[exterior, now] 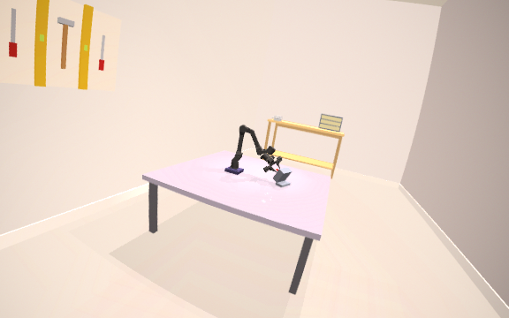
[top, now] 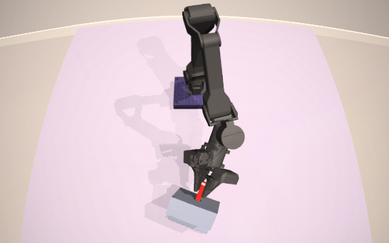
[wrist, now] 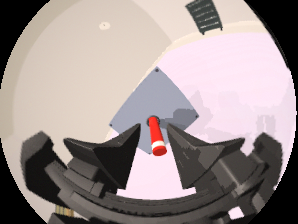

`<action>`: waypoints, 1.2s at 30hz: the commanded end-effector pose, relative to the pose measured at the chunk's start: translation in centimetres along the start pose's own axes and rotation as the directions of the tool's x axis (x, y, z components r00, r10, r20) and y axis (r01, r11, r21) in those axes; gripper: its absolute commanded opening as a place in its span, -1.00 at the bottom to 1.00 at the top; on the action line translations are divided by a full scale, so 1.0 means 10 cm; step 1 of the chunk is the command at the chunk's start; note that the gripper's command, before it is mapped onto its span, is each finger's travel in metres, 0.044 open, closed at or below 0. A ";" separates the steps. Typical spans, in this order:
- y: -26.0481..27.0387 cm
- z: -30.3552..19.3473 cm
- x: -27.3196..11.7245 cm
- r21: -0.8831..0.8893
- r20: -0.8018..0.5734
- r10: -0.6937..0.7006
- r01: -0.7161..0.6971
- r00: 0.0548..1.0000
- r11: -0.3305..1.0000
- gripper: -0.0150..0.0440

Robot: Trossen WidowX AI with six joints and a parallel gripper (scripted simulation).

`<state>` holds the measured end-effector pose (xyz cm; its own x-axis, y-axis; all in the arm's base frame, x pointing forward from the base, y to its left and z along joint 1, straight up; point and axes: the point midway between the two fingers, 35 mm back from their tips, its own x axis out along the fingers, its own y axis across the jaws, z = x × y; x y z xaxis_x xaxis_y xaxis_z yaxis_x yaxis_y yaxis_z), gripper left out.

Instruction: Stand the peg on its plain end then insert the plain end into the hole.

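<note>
The red peg (top: 200, 192) (wrist: 156, 131) stands in the hole of the sloped panel (top: 211, 205) (wrist: 155, 92), its plain end inside and its white-banded end pointing out toward the gripper. How deep it sits cannot be seen. My gripper (top: 199, 193) (wrist: 153, 125) is open, with one finger on each side of the peg. In the wrist view a gap shows between the peg and each fingertip. In the exterior view the panel (exterior: 282, 176) is small and the peg is mostly hidden by the fingers.
The panel's block stands on the pink table (top: 282, 152) (exterior: 219, 185), tilted toward the robot. The arm's purple base (top: 188, 98) (exterior: 234, 170) is behind the gripper. A wooden shelf (exterior: 305, 125) stands beyond the table.
</note>
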<state>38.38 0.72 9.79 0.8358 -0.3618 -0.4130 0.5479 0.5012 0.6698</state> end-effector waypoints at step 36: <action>0.06 -0.03 -0.36 -0.004 -0.010 -0.009 0.009 1.000 1.000 1.00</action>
<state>35.95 2.48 11.46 0.8328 -0.3567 -0.4233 0.5531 0.5058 0.6620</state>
